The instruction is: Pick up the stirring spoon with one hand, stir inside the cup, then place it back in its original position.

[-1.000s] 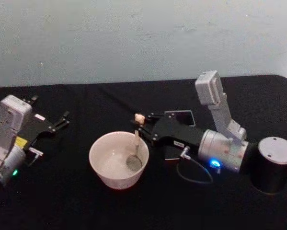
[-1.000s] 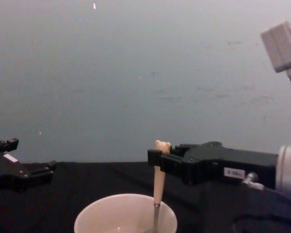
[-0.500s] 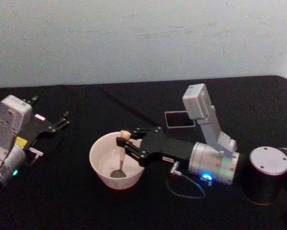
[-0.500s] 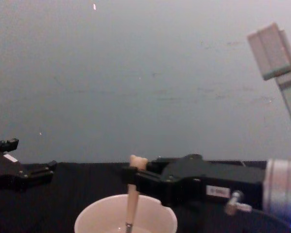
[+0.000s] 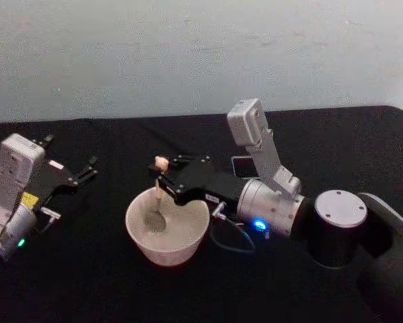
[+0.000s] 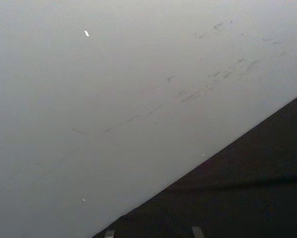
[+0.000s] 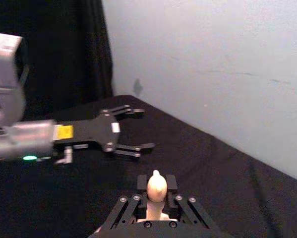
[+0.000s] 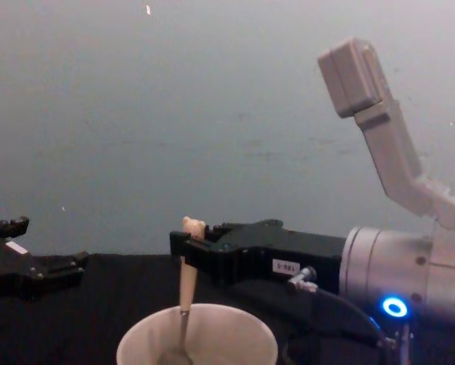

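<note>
The stirring spoon (image 5: 159, 196) is pinched near the top of its cream handle by the right end effector (image 5: 162, 177), whose fingers are pressed together on it, so that the small bear head is left standing just above them. The spoon's long axis is held close to upright. Its metal bowl is lowered inside the cup (image 5: 188, 247), toward the cup's left wall as seen from the head. The stirring step is judged to be in hand.

The relation that matters next is the return path. The dark grey holder (image 5: 239, 164) is seen on the robot's right of the cup and farther back. It is partly hidden behind the right forearm, so its opening cannot be judged. The spoon would have to be lifted clear of the cup's rim before being carried that way, and its upright axis kept for lowering in.

The left end effector (image 7: 146, 129) is parked with fingers spread, well apart from the cup on the left of the black surface (image 5: 87, 282). Open room is seen around the cup except on the right arm's side.
</note>
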Tool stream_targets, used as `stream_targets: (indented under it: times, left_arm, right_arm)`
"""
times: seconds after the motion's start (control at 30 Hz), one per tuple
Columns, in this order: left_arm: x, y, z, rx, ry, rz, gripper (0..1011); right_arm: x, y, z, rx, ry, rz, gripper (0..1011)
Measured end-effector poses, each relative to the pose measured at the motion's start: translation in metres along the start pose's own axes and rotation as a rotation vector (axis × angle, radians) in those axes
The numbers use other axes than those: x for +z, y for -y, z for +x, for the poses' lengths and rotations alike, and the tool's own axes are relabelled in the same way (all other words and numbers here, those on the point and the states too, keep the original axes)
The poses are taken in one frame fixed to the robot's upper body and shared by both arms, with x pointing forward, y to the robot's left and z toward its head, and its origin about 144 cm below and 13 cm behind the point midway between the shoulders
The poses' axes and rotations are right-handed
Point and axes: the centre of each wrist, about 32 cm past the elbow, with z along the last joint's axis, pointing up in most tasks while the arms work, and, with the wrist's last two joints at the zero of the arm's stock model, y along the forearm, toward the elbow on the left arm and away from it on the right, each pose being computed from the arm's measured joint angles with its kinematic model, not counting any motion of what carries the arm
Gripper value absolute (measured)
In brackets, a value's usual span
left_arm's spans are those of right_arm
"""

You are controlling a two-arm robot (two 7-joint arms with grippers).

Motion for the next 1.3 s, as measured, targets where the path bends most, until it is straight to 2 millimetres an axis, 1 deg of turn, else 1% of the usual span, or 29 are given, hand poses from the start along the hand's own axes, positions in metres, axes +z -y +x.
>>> stream_targets:
  times: [0.1, 0.3, 0.53, 0.67, 0.87, 1.0, 1.13, 1.3]
  left_arm:
    - [0.0, 0.0, 0.0, 0.0, 0.0, 0.0, 1001]
    - [0.0, 0.0, 0.0, 0.0, 0.0, 0.0, 1001]
    - [0.0, 0.0, 0.0, 0.0, 0.0, 0.0, 1001]
    - [0.0, 0.0, 0.0, 0.0, 0.0, 0.0, 1001]
    - [0.0, 0.0, 0.0, 0.0, 0.0, 0.0, 1001]
    - [0.0, 0.0, 0.0, 0.0, 0.0, 0.0, 1001]
    - [0.0, 0.0, 0.0, 0.0, 0.0, 0.0, 1001]
    - [0.0, 0.0, 0.0, 0.0, 0.0, 0.0, 1001]
  right_arm:
    - [0.0, -0.003, 0.007, -0.037, 0.005, 0.001, 222]
    - [0.0, 0.0, 0.016, -0.07, 0.007, -0.002, 221]
    - [0.001, 0.019, 0.024, -0.077, 0.022, -0.01, 222]
    - [0.004, 0.034, 0.025, -0.061, 0.025, -0.01, 222]
    - [0.008, 0.053, 0.023, -0.018, 0.011, -0.012, 222]
    - [0.009, 0.06, 0.017, 0.017, -0.001, -0.01, 221]
    - [0.009, 0.06, 0.011, 0.045, -0.007, -0.011, 222]
    - [0.006, 0.055, 0.002, 0.073, -0.015, -0.018, 222]
